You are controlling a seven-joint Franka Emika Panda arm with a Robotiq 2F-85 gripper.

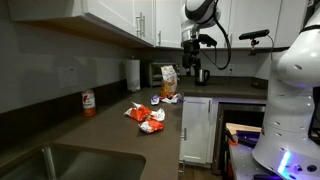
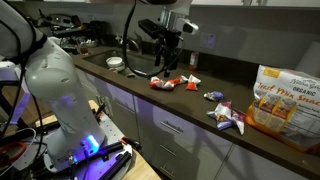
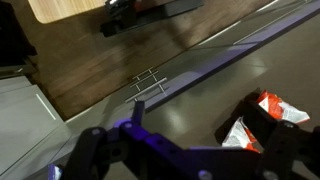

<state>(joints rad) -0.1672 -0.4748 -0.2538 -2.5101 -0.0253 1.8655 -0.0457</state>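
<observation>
In an exterior view the sink (image 1: 40, 160) sits at the far left, sunk into the dark table (image 1: 105, 135). Next comes a red canister (image 1: 88, 103), upright near the back wall. After it stands a white paper roll (image 1: 132, 75), also upright and farther along. Past the roll, orange-and-white snack packets (image 1: 148, 116) lie scattered flat on the table, some nearer the camera and some beyond. A big snack bag (image 1: 168, 75) stands upright behind them. To the right of the bag hang my fingers (image 1: 190, 64), well above the table and touching nothing.

In an exterior view from across the room, my fingers (image 2: 164, 62) hover near the middle, and the snack packets (image 2: 172, 83) are strewn along the table (image 2: 180, 105) below. The big snack bag (image 2: 280, 95) stands at the far right.

In the wrist view the wooden floor (image 3: 90, 60) fills the left. Next comes the table's front edge, running slantwise, then the dark table (image 3: 200, 110) top. My fingers (image 3: 188, 150) are spread as wide as they go, with nothing between them. At the right, 2 snack packets (image 3: 255, 120) lie side by side on the table, showing just past 1 of my fingers.
</observation>
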